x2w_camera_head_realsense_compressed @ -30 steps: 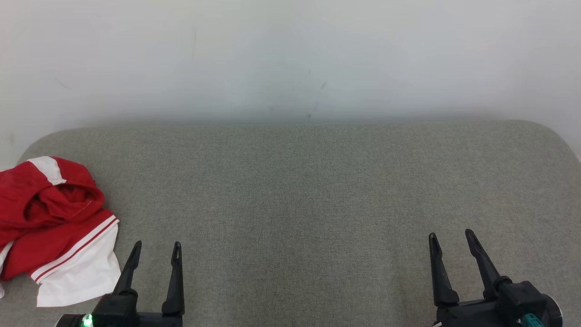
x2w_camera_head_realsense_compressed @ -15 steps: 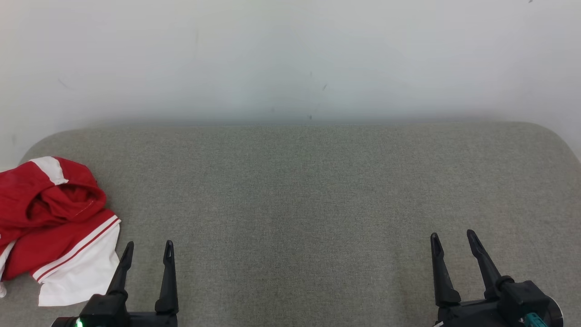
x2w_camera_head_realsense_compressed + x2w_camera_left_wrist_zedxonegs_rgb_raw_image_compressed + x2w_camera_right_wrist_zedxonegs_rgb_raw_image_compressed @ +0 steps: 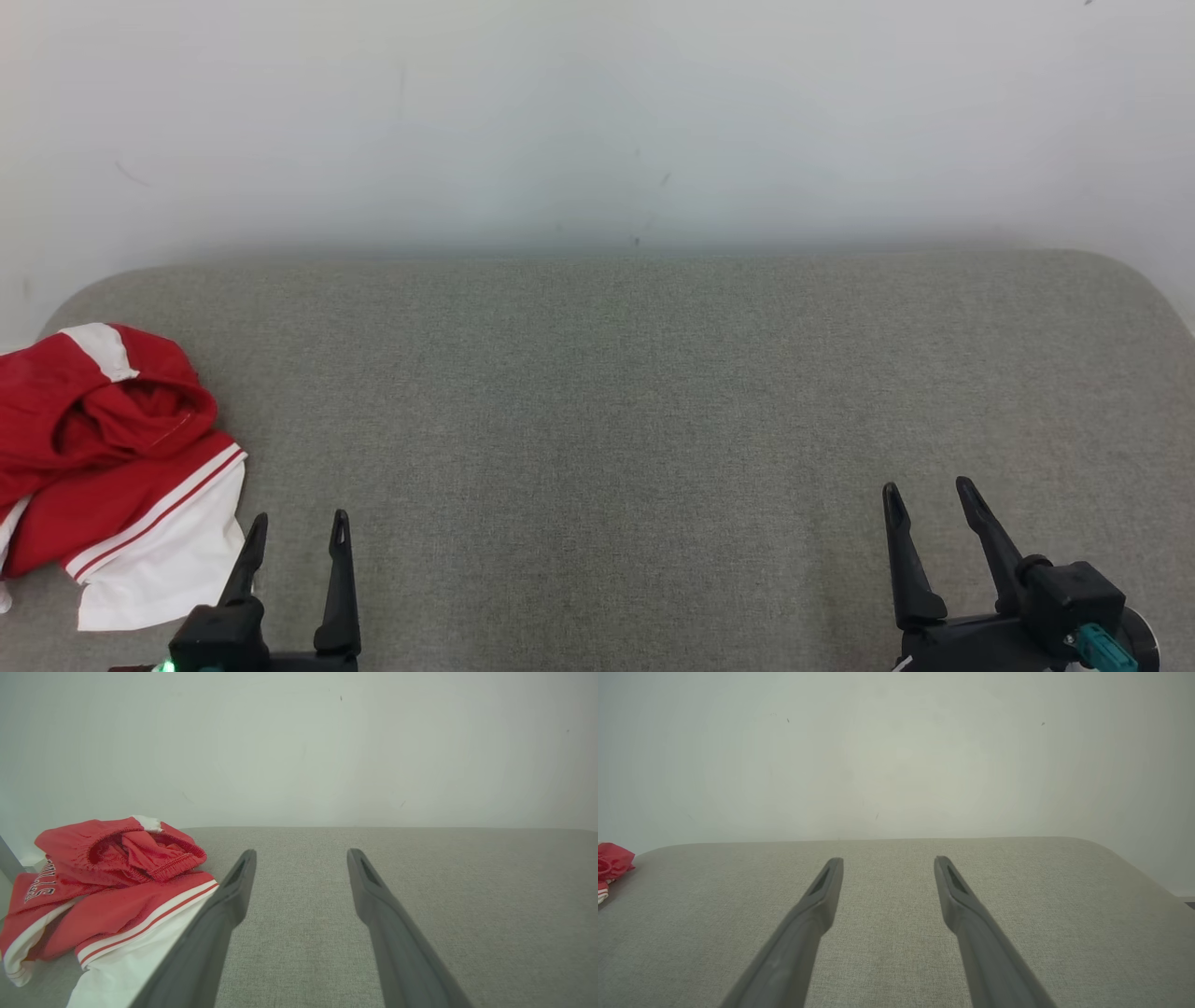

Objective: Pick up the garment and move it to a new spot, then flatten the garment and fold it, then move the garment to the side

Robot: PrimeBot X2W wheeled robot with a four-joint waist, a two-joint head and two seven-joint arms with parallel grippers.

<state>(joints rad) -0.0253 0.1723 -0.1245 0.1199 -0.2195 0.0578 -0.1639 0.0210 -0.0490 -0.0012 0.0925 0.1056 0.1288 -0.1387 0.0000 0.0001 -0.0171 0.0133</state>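
Note:
The garment (image 3: pixel 103 467) is a crumpled red piece with white panels and stripes, lying at the left end of the grey fabric surface (image 3: pixel 607 401). The left wrist view shows the garment (image 3: pixel 107 891) to the left of my fingers, with lettering on one red fold. My left gripper (image 3: pixel 299 527) stands open just right of the garment's white corner, nothing between its fingers. My right gripper (image 3: pixel 929 495) is open over bare fabric at the lower right. A red edge of the garment (image 3: pixel 612 863) shows far left in the right wrist view.
A pale wall (image 3: pixel 597 112) rises directly behind the grey surface. The surface has rounded far corners, and its right corner (image 3: pixel 1139 280) curves off near the frame's edge. Bare fabric stretches between the two grippers.
My left gripper has drawn back toward the bottom edge and slightly left, closer to the garment's white corner. The right gripper has barely moved. The garment lies as before.

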